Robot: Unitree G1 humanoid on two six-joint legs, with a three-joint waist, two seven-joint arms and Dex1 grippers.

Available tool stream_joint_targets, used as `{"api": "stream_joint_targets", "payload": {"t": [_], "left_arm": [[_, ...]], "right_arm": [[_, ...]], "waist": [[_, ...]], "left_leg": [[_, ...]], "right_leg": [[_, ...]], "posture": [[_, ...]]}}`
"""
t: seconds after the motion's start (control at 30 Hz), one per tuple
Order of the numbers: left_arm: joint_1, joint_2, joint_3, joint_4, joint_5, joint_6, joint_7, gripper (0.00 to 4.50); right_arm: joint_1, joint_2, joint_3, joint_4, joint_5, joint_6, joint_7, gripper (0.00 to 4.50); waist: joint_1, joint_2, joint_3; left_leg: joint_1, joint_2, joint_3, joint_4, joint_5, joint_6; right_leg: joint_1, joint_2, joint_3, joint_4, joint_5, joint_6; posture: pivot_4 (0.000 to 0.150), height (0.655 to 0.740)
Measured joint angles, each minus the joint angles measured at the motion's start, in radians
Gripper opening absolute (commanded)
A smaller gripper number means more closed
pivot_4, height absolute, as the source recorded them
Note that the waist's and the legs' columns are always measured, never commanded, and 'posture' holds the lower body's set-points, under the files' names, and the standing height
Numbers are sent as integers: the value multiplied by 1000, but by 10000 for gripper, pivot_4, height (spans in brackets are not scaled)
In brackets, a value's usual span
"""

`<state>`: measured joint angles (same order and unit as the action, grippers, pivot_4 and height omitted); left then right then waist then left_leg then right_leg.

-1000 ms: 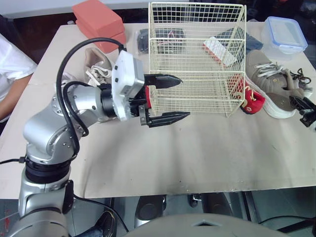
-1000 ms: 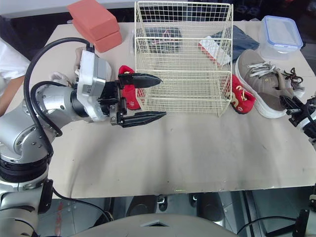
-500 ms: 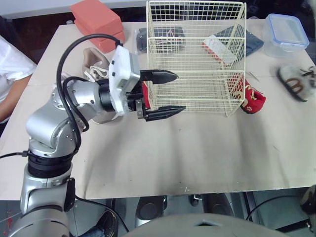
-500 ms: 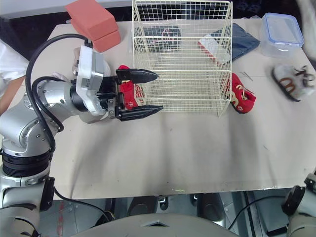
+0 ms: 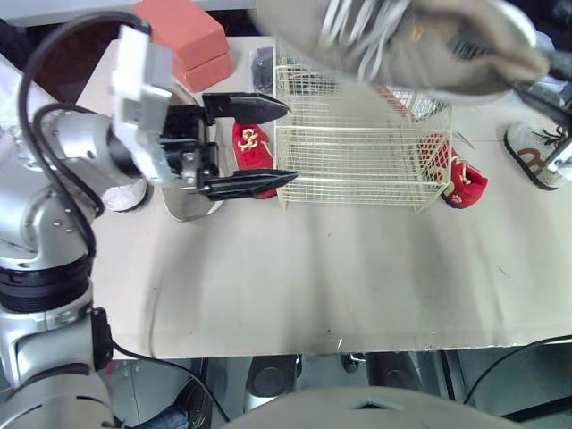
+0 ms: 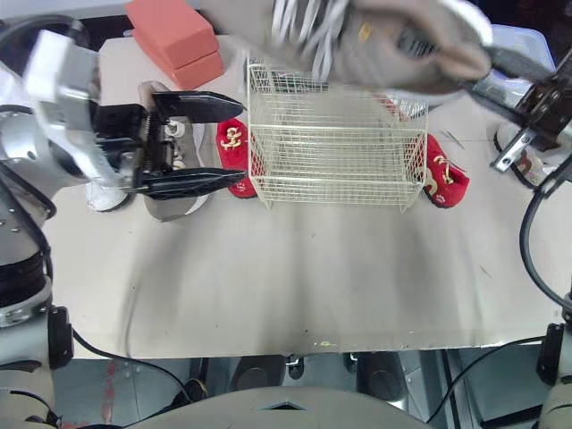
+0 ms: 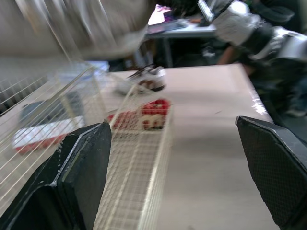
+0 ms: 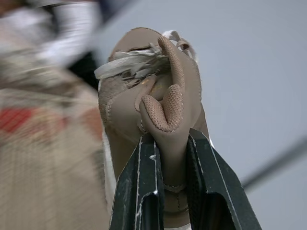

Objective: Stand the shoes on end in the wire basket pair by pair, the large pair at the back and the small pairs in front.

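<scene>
**Now the big shoe is off the table and over the basket**

Farthest left, the left gripper has its two black fingers spread wide with nothing between them. It is level with the left wall of the cream wire basket, where a second ago it hung in front of the basket's near left corner. The head camera has barely moved in that time, so this shift is real.

Under that arm lies a tan lace-up shoe, untouched. Just beside it, a small red shoe with gold trim sits against the basket's left side.

The real change is above the basket. The big taupe lace-up shoe lay on the tan table top to the basket's right a second ago. It now hangs in the air over the basket's open top, lengthwise and blurred with motion.

The right gripper is clamped narrow on its heel tab. A second small red shoe leans on the basket's right wall, and a white sneaker with brown trim lies beyond it.

This looks like the start of seating the large pair at the back. The shoe is not yet tipped on end or lowered, and I can make out no shoe standing inside the basket.
</scene>
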<state>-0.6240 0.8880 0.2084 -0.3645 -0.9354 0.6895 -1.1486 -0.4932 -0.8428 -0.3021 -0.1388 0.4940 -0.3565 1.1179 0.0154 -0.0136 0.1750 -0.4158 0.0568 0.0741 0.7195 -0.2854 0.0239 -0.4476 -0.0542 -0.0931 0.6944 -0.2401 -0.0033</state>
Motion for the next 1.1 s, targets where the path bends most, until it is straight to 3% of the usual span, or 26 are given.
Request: {"api": "stream_joint_targets", "payload": {"t": [0.2,0.37,0.5,0.83,1.1], "left_arm": [[1,28,53,-30,-141,70,-24,45000],[8,46,58,-36,-156,72,-31,45000],[48,77,32,-47,-102,63,-55,45000],[36,87,-210,-54,182,-28,-77,45000],[-44,43,-307,-54,249,-46,-112,45000]], "right_arm": [[-14,-38,37,1,45,-90,197,329],[-16,-47,90,0,56,-148,320,329],[-62,-61,136,-1,54,-169,384,329],[-152,-75,263,-39,27,-150,419,329],[-172,-76,305,-91,20,34,367,329]], "waist": [[-1,-3,4],[-1,-3,4],[-3,-3,4],[-1,-3,5],[0,-3,5]], "left_leg": [[1,1,-1,1,0,0],[1,1,-1,2,0,-1],[2,1,-1,2,0,-1],[1,0,-1,2,0,-1],[0,0,-1,2,0,-1]], "right_leg": [[0,0,0,1,0,1],[1,0,-1,2,-1,1],[1,0,0,2,-1,1],[0,1,-1,2,0,-1],[0,1,-1,2,0,-1]], "posture": [[1500,6860],[1500,6860],[1500,6860],[1500,6860],[1500,6860]]}}
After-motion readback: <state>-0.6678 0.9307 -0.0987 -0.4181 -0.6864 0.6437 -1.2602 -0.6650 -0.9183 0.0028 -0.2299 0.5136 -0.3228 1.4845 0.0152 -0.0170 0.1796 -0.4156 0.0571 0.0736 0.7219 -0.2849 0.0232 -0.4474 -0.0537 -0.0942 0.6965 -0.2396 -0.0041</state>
